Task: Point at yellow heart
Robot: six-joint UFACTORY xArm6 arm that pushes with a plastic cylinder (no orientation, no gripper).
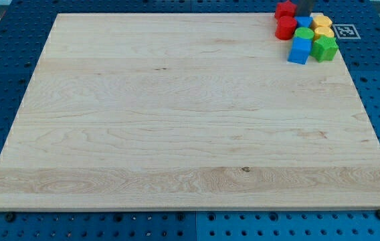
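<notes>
All the blocks sit in a tight cluster at the top right corner of the wooden board (176, 120). Two yellow blocks lie there, one (321, 21) nearer the view's top and one (324, 33) just below it; I cannot tell which is the heart. The dark rod comes down from the view's top edge. My tip (304, 15) is between a red star (285, 9) and the upper yellow block, right above a small blue block (305, 22). Whether the tip touches any block is unclear.
A red rounded block (286, 27), a green block (304, 34), a blue cube (300, 51) and a green star (324, 48) fill out the cluster. A black-and-white marker tag (345, 31) lies just off the board's right edge. Blue perforated table surrounds the board.
</notes>
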